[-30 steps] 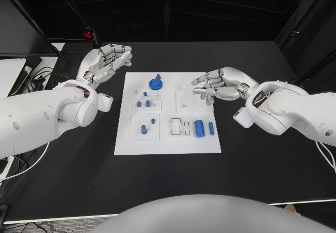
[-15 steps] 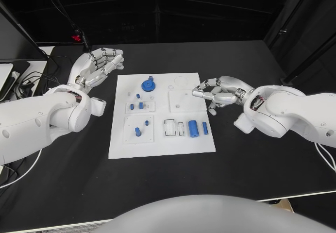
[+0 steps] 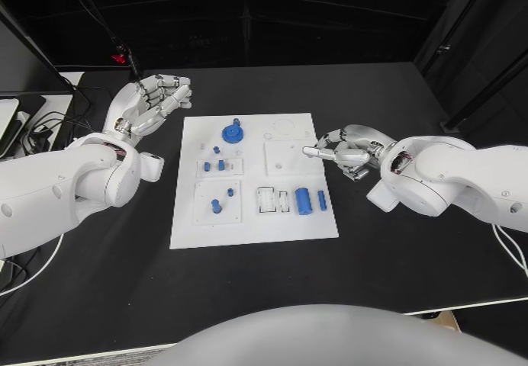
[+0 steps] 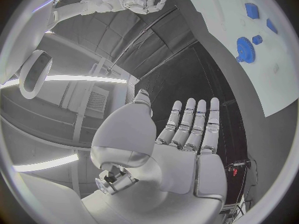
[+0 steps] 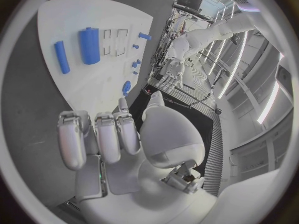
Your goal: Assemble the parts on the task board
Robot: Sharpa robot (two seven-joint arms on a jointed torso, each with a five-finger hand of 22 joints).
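1. You get even, bright overhead light on the task board (image 3: 253, 183), which stands out sharply against the dark bench (image 3: 374, 252).
2. Your wrist views bend straight edges strongly toward the rim.
3. Ceiling strip lights glare there.

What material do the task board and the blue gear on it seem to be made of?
Task board: probably matte white plastic, since it looks flat, even and without glare. Blue gear: likely moulded or printed plastic, with uniform saturated colour and no metallic shine.
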